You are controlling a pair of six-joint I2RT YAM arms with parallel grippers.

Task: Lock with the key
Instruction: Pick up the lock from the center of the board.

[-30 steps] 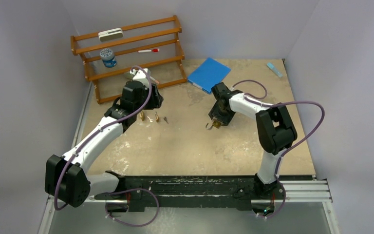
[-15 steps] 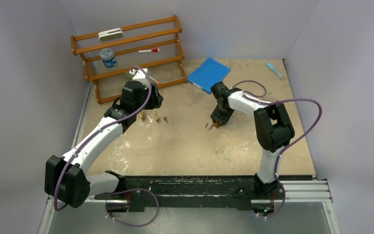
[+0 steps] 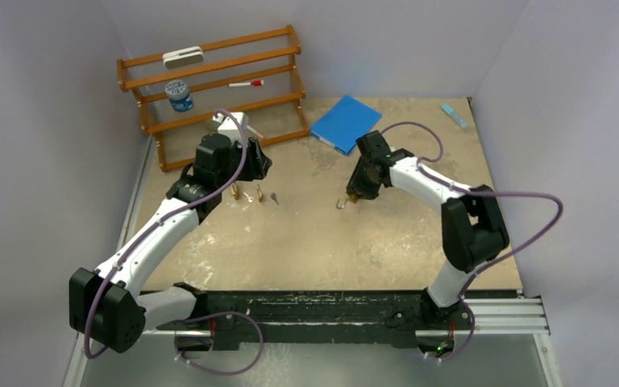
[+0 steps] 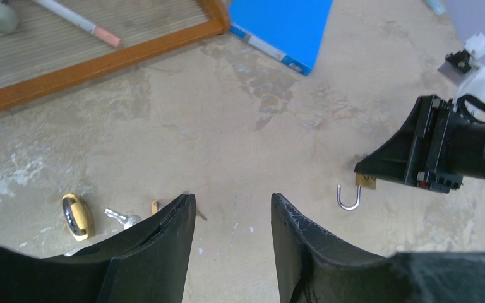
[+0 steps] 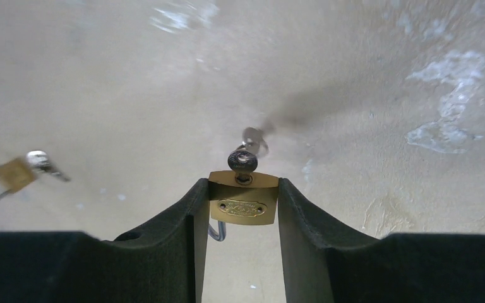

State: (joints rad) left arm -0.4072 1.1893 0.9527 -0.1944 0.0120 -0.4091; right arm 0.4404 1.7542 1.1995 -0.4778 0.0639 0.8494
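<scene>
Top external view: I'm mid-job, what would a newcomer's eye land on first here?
First, the brass padlock clamped between the right gripper's fingers mid-table, a key in its keyhole and its shackle hanging open. Next, the left gripper, fingers open and empty, near a second brass padlock and loose keys. The blue book and wooden rack stand out at the back.

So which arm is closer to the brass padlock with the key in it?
Right. The right gripper is clamped on the padlock; the left gripper hovers well apart from it, open, near the loose keys.
</scene>
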